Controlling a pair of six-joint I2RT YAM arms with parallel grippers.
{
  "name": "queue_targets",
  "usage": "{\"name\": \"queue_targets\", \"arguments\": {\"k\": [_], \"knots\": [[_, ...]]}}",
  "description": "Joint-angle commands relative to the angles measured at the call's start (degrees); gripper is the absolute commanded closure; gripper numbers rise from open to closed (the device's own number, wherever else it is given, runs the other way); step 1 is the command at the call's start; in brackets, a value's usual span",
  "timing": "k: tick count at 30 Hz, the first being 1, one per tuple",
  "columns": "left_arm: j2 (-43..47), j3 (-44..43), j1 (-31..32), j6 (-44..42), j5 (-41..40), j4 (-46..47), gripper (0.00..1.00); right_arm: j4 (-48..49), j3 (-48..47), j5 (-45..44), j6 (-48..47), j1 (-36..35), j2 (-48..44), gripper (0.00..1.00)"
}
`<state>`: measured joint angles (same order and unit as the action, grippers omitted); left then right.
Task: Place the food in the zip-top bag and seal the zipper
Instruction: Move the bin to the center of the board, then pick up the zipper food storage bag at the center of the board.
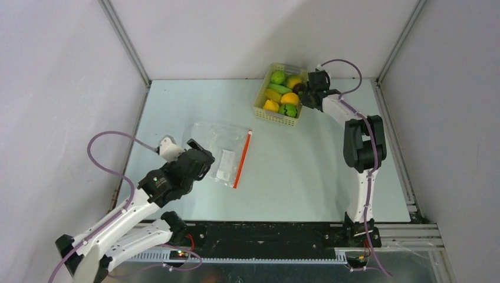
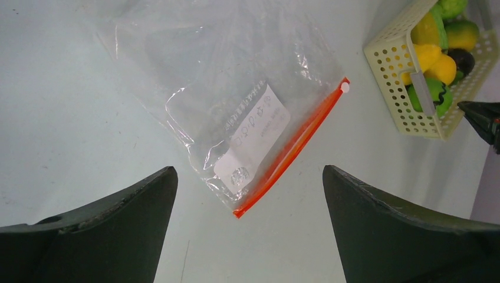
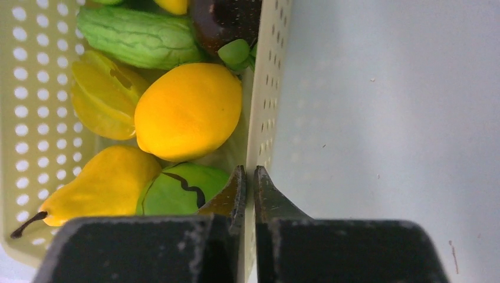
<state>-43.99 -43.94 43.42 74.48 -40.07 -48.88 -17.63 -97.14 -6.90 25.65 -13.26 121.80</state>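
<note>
The clear zip-top bag (image 1: pixel 219 151) lies flat on the table, its white label facing up and its red-orange zipper (image 1: pixel 242 158) along the right edge; it also shows in the left wrist view (image 2: pixel 236 112) with the zipper (image 2: pixel 295 144). My left gripper (image 1: pixel 197 154) is open and empty, hovering above the bag's near left part. The food (image 1: pixel 282 94) sits in the pale yellow basket (image 1: pixel 272 116): a yellow-orange fruit (image 3: pixel 188 109), a yellow pear (image 3: pixel 100 186), a green fruit (image 3: pixel 177 191), a dark purple piece (image 3: pixel 227 20). My right gripper (image 3: pixel 250 177) is shut on the basket's right wall (image 3: pixel 262 88).
White enclosure walls with metal posts ring the table. The basket stands at the back, right of centre. The right arm's upright link (image 1: pixel 362 144) stands near the right edge. A black rail (image 1: pixel 265 233) runs along the near edge.
</note>
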Motion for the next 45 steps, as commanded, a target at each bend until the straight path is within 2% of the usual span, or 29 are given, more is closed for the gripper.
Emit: {"name": "queue_targets", "arguments": {"k": [1, 5, 11, 17, 23, 24, 25, 26, 27, 28, 29, 31, 35, 40, 45], "knots": [[2.3, -1.6, 1.6, -5.0, -1.0, -0.2, 0.00, -0.5, 5.7, 0.7, 0.8, -0.1, -4.8, 1.00], [3.2, -2.3, 1.8, -13.6, 3.0, 3.2, 0.00, 1.2, 14.3, 1.2, 1.6, -0.4, -11.1, 1.00], [-0.1, -4.2, 2.3, -19.4, 6.3, 3.3, 0.00, -0.4, 31.0, -2.7, 3.3, -2.7, -22.7, 1.00], [-0.7, -2.7, 2.4, -25.4, 9.0, 8.9, 0.00, -0.6, 48.5, -4.3, 9.2, -3.9, -39.0, 1.00], [-4.8, -2.5, 2.4, -30.5, 12.3, 12.4, 0.00, -5.4, 59.2, -6.4, 9.9, -4.1, -54.3, 1.00], [-5.7, -2.8, 2.4, -31.6, 12.4, 12.6, 0.00, -5.8, 60.3, -6.6, 9.4, -4.0, -55.6, 0.93], [-7.9, -3.4, 2.4, -32.2, 13.0, 13.4, 0.00, -5.8, 60.4, -6.4, 8.1, -3.8, -58.4, 0.73], [-9.0, -3.6, 2.4, -33.7, 13.4, 14.6, 0.00, -5.3, 60.5, -5.7, 7.3, -3.7, -59.7, 0.65], [-11.6, -4.4, 2.4, -34.4, 14.7, 15.4, 0.00, -5.0, 60.4, -5.2, 6.4, -3.5, -62.3, 0.51], [-13.0, -4.9, 2.4, -36.6, 15.4, 17.1, 0.00, -4.7, 60.2, -4.7, 6.3, -3.3, -63.6, 0.42], [-16.1, -5.8, 2.4, -37.7, 16.7, 18.1, 0.00, -4.5, 60.2, -4.4, 6.4, -3.1, -66.1, 0.24], [-21.3, -7.4, 2.4, -40.0, 17.8, 20.3, 0.00, -4.1, 60.1, -4.2, 6.6, -2.8, -70.0, 0.04], [-34.8, -13.1, 2.2, -43.9, 20.1, 21.3, 0.00, -4.9, 60.1, -7.9, 6.0, -1.9, -76.3, 0.01], [-51.6, -24.3, 1.0, -47.9, 19.7, 18.3, 0.00, -6.4, 60.1, -5.5, 2.1, 1.0, -79.1, 0.00], [-56.5, -26.8, -2.2, -48.3, 22.3, 19.1, 0.06, -8.3, 60.1, -2.3, -0.6, 3.2, -78.4, 0.01]]}}
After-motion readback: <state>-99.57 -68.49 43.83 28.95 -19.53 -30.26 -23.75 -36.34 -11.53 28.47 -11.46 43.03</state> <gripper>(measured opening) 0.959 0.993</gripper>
